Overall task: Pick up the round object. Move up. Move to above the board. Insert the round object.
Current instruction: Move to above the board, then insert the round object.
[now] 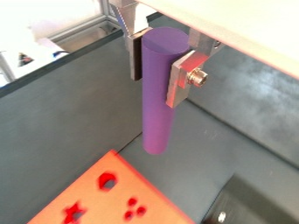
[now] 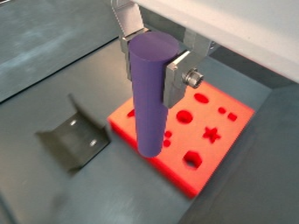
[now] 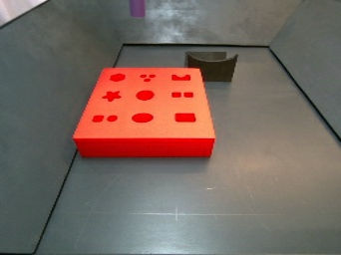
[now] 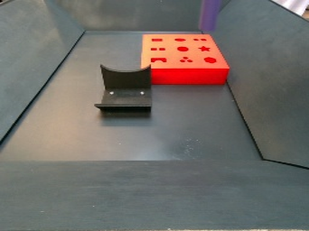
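Observation:
My gripper [image 1: 159, 66] is shut on the round object [image 1: 158, 101], a tall purple peg that hangs upright between the silver fingers [image 1: 183, 79]; both also show in another wrist view, the gripper [image 2: 152, 66] and the peg [image 2: 145, 105]. It is held high above the floor. The red board [image 2: 229, 124] with its shape holes lies below. The peg's lower end is near the board's edge; its corner shows in a wrist view [image 1: 105, 199]. In both side views only the peg's tip shows at the top edge [image 3: 136, 7] [image 4: 209, 11], above the board [image 3: 160, 137] [image 4: 187, 74]. The gripper itself is out of those views.
The dark fixture [image 3: 213, 65] stands on the grey floor beyond the board's far right corner; it also shows in a side view [image 4: 123, 90] and in a wrist view [image 2: 73, 140]. Grey walls enclose the floor on all sides.

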